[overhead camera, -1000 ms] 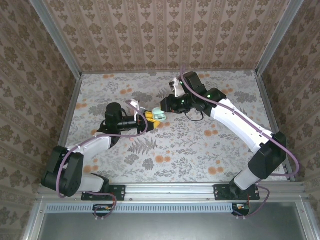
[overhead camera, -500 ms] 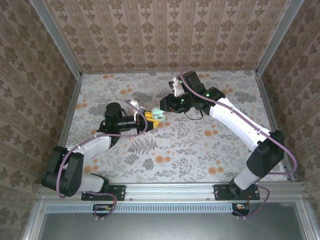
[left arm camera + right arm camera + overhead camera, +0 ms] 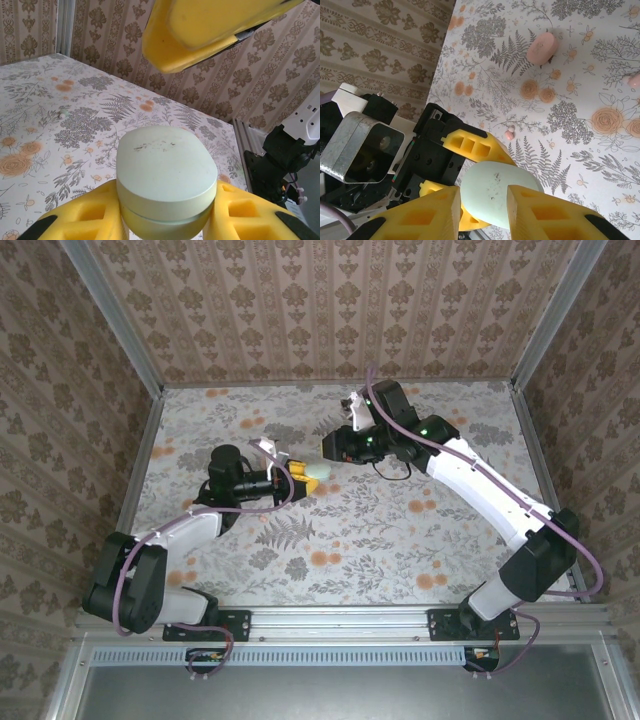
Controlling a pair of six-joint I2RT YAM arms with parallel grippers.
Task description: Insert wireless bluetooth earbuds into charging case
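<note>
The left gripper (image 3: 301, 476) is clamped on the pale green charging case (image 3: 167, 175), its yellow pads (image 3: 80, 220) pressed to the case's two sides and holding it off the floral table (image 3: 400, 540). The case's lid is down along its seam, so nothing inside it can be seen.

Just past the case, the right gripper (image 3: 482, 197) hangs with its fingers (image 3: 420, 217) parted. The case shows through the gap between them, and in the left wrist view one of the right gripper's pads sits above the lid without touching it.

Beyond the case, a pink earbud (image 3: 509, 133) lies loose on the table, well apart from it. A greenish-white earbud (image 3: 62, 115) lies on the table too, off to the case's side. Farthest from the green case, past the pink earbud, a pink charging case (image 3: 542, 48) rests on the table, lid shut.
</note>
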